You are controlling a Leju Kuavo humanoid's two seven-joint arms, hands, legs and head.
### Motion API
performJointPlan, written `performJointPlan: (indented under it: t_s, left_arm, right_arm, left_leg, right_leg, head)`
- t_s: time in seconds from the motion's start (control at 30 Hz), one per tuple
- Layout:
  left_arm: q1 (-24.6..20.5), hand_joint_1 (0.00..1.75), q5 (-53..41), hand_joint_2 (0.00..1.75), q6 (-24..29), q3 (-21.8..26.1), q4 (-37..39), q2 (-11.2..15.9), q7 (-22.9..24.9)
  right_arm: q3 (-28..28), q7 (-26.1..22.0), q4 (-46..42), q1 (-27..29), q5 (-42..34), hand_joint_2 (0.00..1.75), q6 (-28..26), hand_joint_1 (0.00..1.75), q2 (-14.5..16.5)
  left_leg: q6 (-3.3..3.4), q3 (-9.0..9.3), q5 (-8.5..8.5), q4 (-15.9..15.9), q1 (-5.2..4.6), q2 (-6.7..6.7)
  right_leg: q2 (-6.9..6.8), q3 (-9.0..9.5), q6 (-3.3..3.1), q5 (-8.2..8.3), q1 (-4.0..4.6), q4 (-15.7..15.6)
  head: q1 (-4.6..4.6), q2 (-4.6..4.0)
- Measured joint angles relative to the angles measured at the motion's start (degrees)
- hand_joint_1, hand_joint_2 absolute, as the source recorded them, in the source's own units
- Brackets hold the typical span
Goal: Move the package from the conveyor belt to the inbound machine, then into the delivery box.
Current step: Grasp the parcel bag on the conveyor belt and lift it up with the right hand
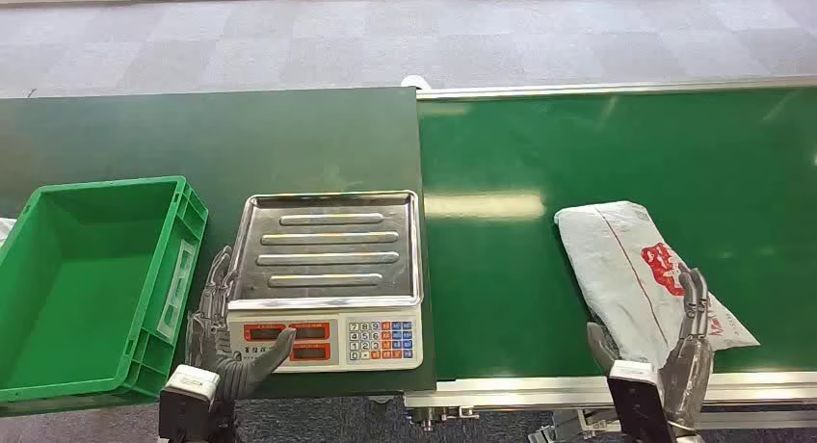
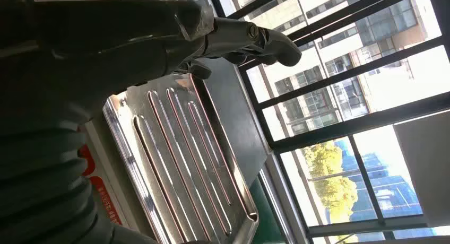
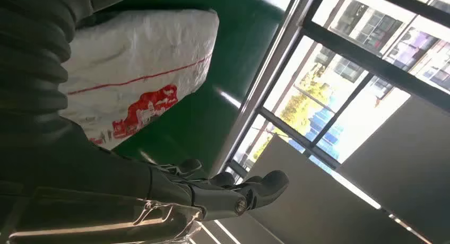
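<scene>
Just ahead of the right hand lies the package, with bare belt to its left. The scale blocks the left hand; the bin flanks it.

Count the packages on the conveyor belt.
1. A white package with red print lies on the green conveyor belt, near its front edge, by the right hand.

digits 0–9 on the scale keypad, red print on the package illegible
</scene>
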Motion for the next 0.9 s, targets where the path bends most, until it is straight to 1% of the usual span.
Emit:
performJointPlan:
  t_s: [0.07,0.13,0.2,0.27,0.33,0.47,0.63,0.8,0.9]
  left_arm:
    - [-0.03,0.00,0.15,1.75,-0.05,0.01,0.00,0.00,-0.09]
    - [-0.22,0.00,0.66,1.75,-0.17,0.01,0.00,0.01,-0.34]
    - [-0.86,0.00,1.69,1.75,-0.32,0.01,0.00,0.07,-0.53]
    - [-1.81,0.00,2.78,1.75,-0.45,0.03,0.00,0.21,-0.56]
    - [-2.58,0.00,3.52,1.75,-0.45,0.05,-0.02,0.36,-0.47]
    - [-2.96,0.00,4.83,1.75,-0.33,0.04,-0.48,0.56,-0.09]
    - [-3.01,0.00,5.58,1.75,-0.10,-0.32,-0.67,0.77,0.04]
    - [-3.51,0.00,6.11,1.75,0.38,-0.58,-0.67,0.96,-0.09]
    - [-3.90,0.00,6.28,1.75,0.72,-0.63,-0.64,1.02,-0.04]
  right_arm:
    - [-0.71,0.41,-0.07,-0.25,0.01,1.75,0.03,0.00,-0.17]
    - [-2.04,2.28,-0.07,-0.89,-0.16,1.75,0.43,0.00,-0.63]
    - [-3.53,6.19,0.69,-2.24,-0.35,1.75,2.14,0.00,-1.84]
    - [-5.20,10.54,2.65,-4.44,-0.05,1.75,4.98,0.00,-3.77]
    - [-6.46,13.64,5.63,-7.06,0.58,1.75,8.24,0.00,-5.63]
    - [-7.65,16.43,15.16,-14.16,1.30,1.75,15.93,0.00,-9.24]
    - [-7.55,17.32,29.89,-25.01,2.99,1.75,20.75,0.00,-13.13]
    - [-6.12,18.61,42.95,-34.28,5.02,1.75,23.47,0.00,-14.83]
    - [-4.62,21.31,50.06,-38.27,7.03,1.75,25.76,0.00,-15.17]
  left_leg:
    - [0.00,0.01,0.00,0.00,0.00,0.01]
    - [-0.01,0.02,0.00,0.00,0.00,0.01]
    - [0.00,0.02,0.01,0.00,0.00,0.01]
    - [0.01,0.03,0.02,0.00,0.00,0.02]
    - [0.02,0.05,0.03,0.01,-0.01,0.03]
    - [0.03,0.09,0.04,0.04,-0.02,0.04]
    - [0.06,0.08,0.07,0.05,-0.01,0.02]
    - [0.06,0.08,0.10,0.05,0.00,0.01]
    - [0.06,0.08,0.10,0.05,0.00,0.00]
  right_leg:
    - [0.00,0.00,0.00,0.00,0.00,0.00]
    - [0.00,0.01,0.00,0.00,0.01,0.00]
    - [0.00,0.02,0.00,0.01,0.01,0.00]
    - [0.00,0.05,0.01,0.01,0.00,0.00]
    - [0.01,0.10,0.03,0.04,-0.01,0.00]
    - [0.01,0.11,0.06,0.09,-0.03,0.00]
    - [0.01,0.12,0.07,0.12,-0.02,0.00]
    - [0.00,0.11,0.08,0.13,-0.01,0.01]
    - [-0.01,0.10,0.08,0.13,-0.01,0.01]
  head:
    - [0.00,0.00]
    - [-0.01,0.00]
    - [-0.01,0.00]
    - [0.01,0.00]
    - [0.02,0.00]
    - [-0.01,0.00]
    - [-0.01,0.00]
    - [0.00,0.00]
    - [-0.01,0.00]
